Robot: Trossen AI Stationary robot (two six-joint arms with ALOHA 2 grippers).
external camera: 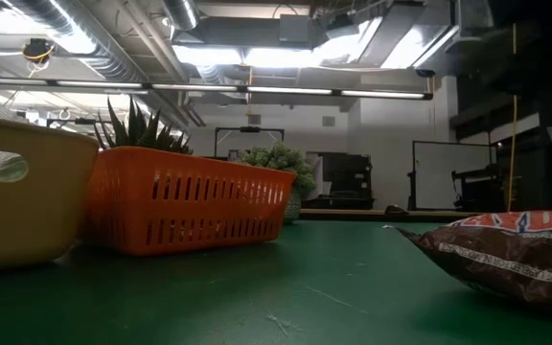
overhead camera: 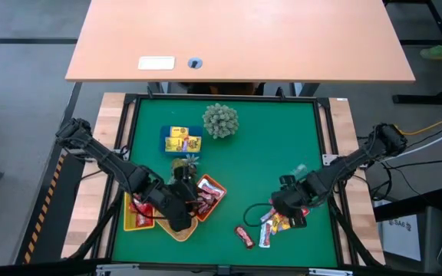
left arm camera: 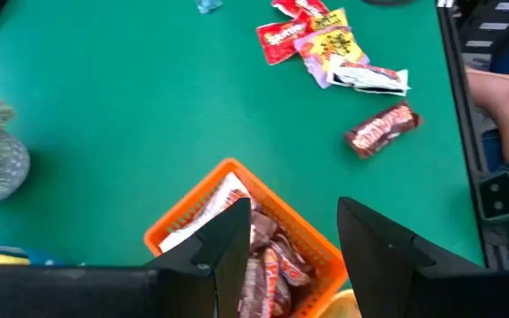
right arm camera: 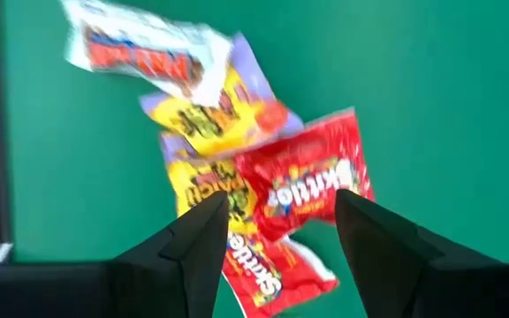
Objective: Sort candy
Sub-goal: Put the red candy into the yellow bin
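Note:
The candy still loose lies near the table's front right: red (right arm camera: 303,185) and yellow packets (right arm camera: 210,115) and a white wrapper (right arm camera: 140,49) in a heap (overhead camera: 275,226), with a dark brown bar (overhead camera: 244,236) beside it. My right gripper (right arm camera: 281,199) hangs open just above the heap, over the red packet. My left gripper (left arm camera: 294,208) stands open above the orange tray (left arm camera: 237,177), which holds dark bars. In the high view it is at the front left (overhead camera: 189,208). A blue tray (overhead camera: 181,139) holds yellow packets.
A spiky pale green plant ball (overhead camera: 219,121) stands at the mat's far middle. A yellow tray (external camera: 17,192) sits left of the orange one. A small clear piece (overhead camera: 298,170) lies far of the right gripper. A person's arm (left arm camera: 502,97) shows beyond the table's front edge.

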